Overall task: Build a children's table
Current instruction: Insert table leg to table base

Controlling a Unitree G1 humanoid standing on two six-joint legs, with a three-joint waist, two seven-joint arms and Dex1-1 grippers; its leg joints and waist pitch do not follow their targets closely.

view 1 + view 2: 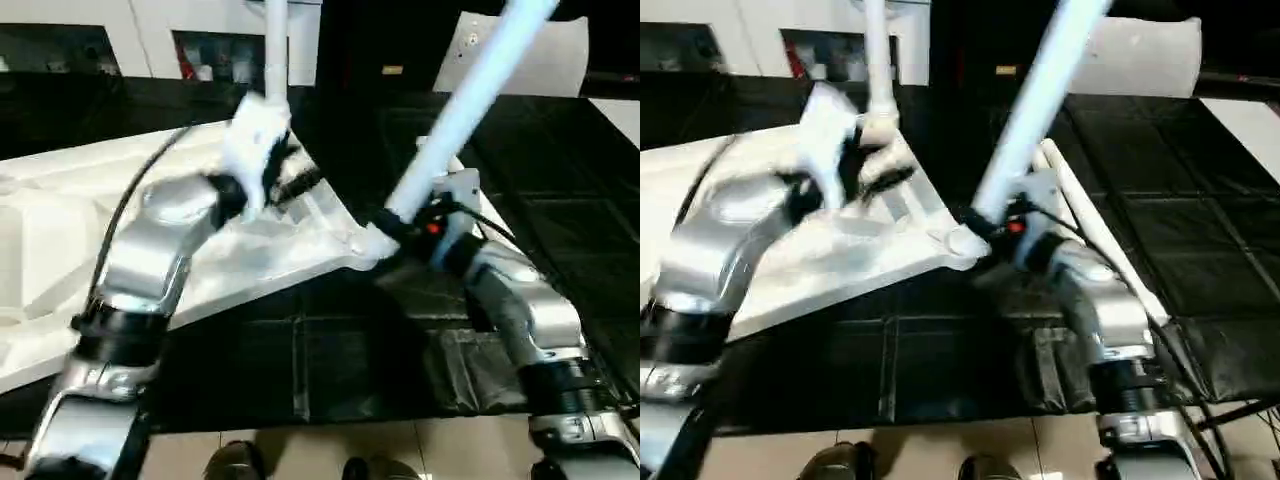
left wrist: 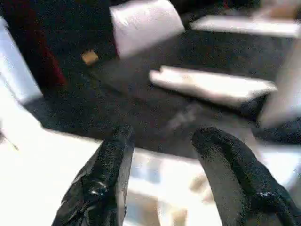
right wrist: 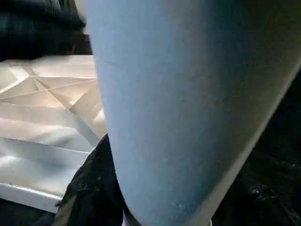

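The white tabletop lies upside down on the black mat, ribbed side up. One white leg stands upright in its far corner socket. My left gripper hovers just in front of that leg's base, and its black fingers stand apart with nothing between them. My right gripper is shut on a second leg, which tilts up and to the right with its foot at the near right corner socket. In the right wrist view this leg sits against a black finger.
Another white leg lies on the black mat right of the tabletop. A white pillow-like slab stands at the back right. A white cabinet with dark compartments lines the back. Dark shoes show at the near floor edge.
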